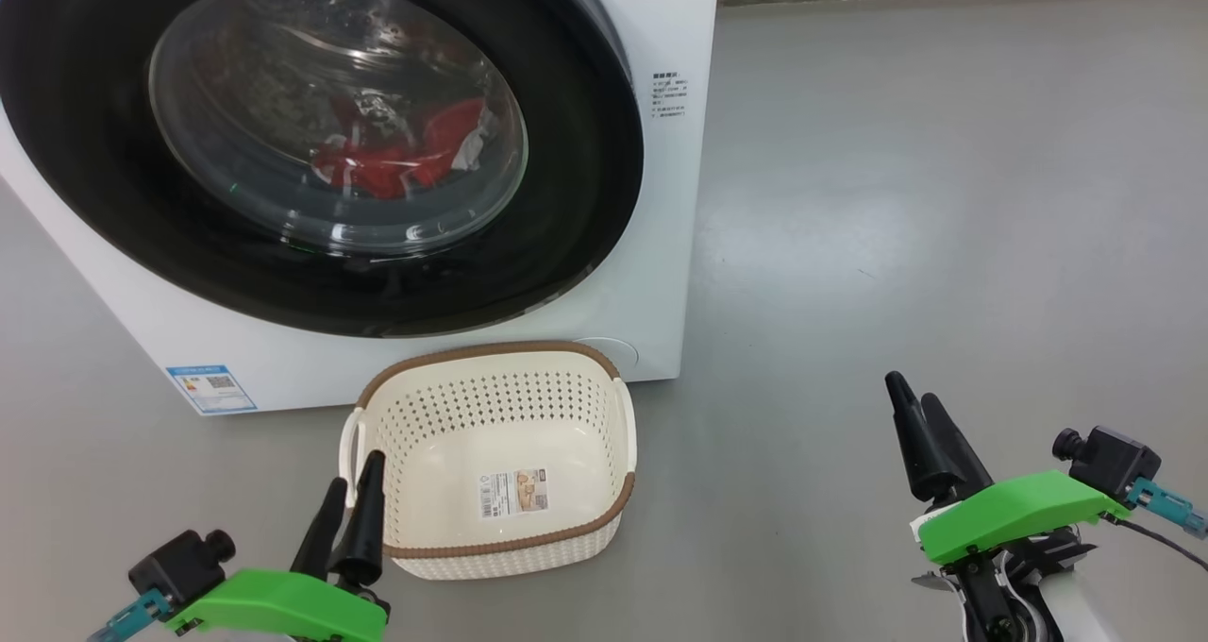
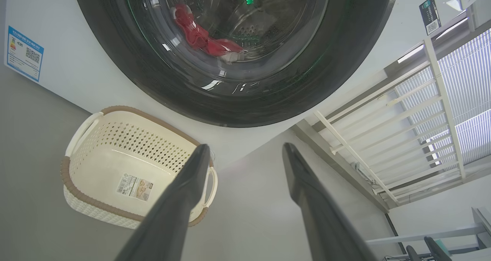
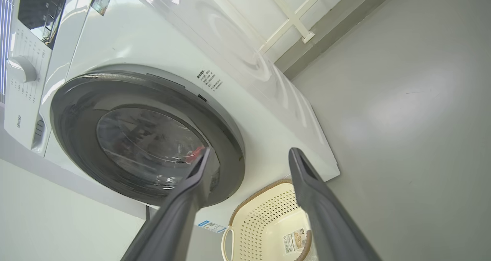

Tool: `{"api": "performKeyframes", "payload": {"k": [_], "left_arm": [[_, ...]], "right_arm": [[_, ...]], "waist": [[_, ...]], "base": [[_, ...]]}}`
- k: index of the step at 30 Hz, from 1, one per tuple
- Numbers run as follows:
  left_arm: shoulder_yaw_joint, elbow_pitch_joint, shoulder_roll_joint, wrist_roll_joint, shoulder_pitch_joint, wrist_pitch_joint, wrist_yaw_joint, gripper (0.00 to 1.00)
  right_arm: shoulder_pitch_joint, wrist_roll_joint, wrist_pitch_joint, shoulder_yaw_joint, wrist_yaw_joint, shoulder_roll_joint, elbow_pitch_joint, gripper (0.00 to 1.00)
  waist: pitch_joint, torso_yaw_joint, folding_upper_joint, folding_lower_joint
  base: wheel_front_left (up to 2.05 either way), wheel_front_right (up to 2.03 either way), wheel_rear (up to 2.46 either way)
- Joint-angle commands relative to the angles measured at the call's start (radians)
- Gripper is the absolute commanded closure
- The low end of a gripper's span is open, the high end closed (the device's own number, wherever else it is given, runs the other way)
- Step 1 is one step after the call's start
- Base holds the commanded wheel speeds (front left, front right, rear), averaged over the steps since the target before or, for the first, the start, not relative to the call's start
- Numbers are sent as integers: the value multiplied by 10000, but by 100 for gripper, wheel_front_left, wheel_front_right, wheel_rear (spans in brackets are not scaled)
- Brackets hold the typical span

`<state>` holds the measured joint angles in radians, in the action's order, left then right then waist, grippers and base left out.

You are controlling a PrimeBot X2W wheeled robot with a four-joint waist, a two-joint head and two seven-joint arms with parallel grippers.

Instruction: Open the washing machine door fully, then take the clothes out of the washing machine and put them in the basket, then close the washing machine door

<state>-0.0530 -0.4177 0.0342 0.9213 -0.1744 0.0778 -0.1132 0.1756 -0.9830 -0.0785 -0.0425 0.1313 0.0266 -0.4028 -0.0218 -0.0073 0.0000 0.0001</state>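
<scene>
Left tool (image 1: pixel 357 469) and right tool (image 1: pixel 911 389) are hanging released, empty, as I am lining up step one: pulling open the shut washing machine door (image 1: pixel 283 104) ahead of them.

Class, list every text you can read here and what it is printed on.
"Hisense": on the control panel of the washing machine.
The blue label, lower corner: too small.
The black print beside the washing machine door: too small.
The dark label near its top: too small.
The sticker in the basket: blurred.
</scene>
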Motion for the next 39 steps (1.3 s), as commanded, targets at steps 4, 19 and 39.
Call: {"api": "performKeyframes", "payload": {"k": [4, 19, 39], "left_arm": [[153, 117, 78, -672, -685, 238, 95, 0], [-93, -151, 96, -2173, -1085, 648, 176, 0], [-300, -474, 127, -4190, -1539, 1234, 290, 0]], "right_arm": [[682, 729, -226, -142, -3, 103, 252, 0], [1041, 2403, -637, -187, -4, 137, 319, 0], [1491, 4489, -1225, -682, -5, 186, -2, 0]], "waist": [[-22, -24, 0, 0], [-31, -40, 0, 0], [275, -102, 0, 0]], "base": [[0, 0, 0], [0, 0, 0], [0, 0, 0]]}}
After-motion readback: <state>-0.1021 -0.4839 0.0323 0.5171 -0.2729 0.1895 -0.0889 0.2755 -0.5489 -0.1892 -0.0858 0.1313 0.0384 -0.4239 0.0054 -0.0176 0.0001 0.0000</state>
